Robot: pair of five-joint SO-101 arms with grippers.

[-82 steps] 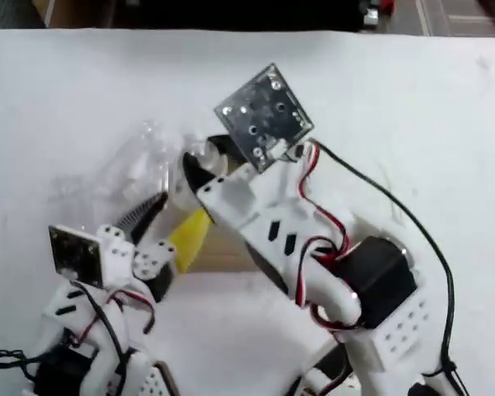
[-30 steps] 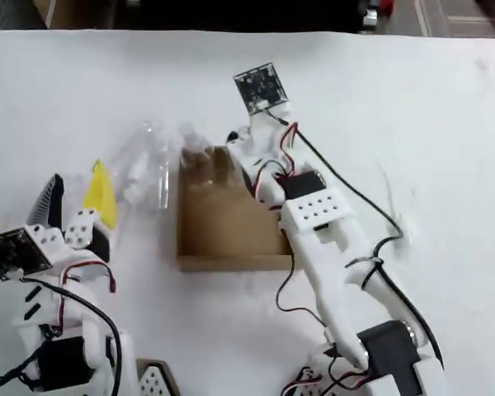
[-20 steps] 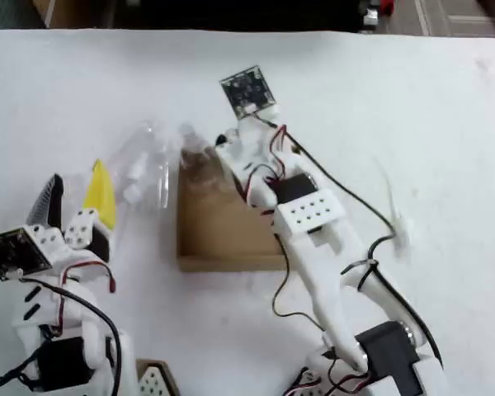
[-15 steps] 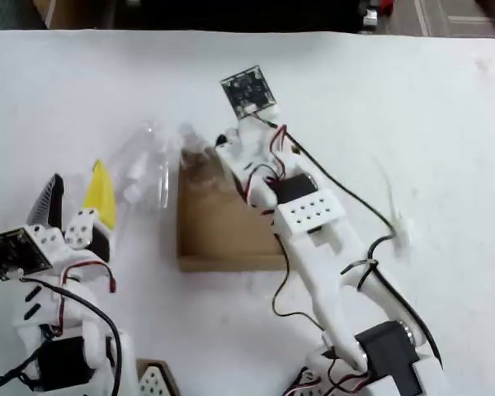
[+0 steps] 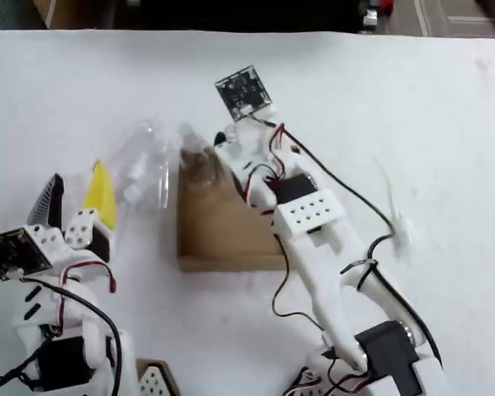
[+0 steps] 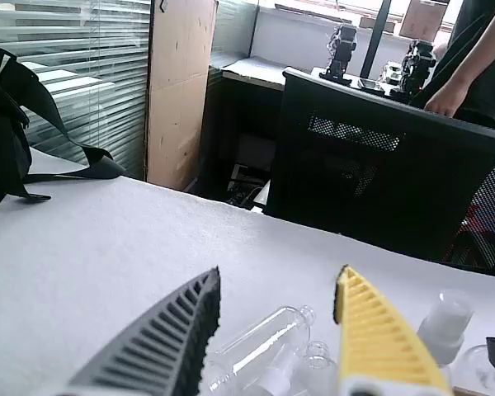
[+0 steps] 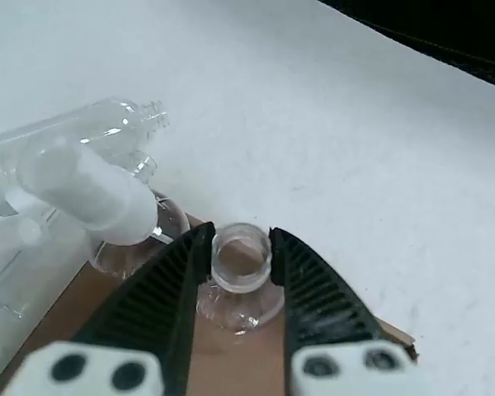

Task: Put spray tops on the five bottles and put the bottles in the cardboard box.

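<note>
The right arm stretches far forward, right gripper pinched on a bottle neck; the left arm sits folded back, left gripper spread wide.

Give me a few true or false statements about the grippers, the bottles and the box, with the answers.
1. The left gripper is open and holds nothing. True.
2. The bottle in the right gripper has a spray top on. False: its neck is open, with no top.
3. That bottle stands upright in the box. True.
4. Every bottle is in the box. False: other bottles lie on the table beside the box.
</note>
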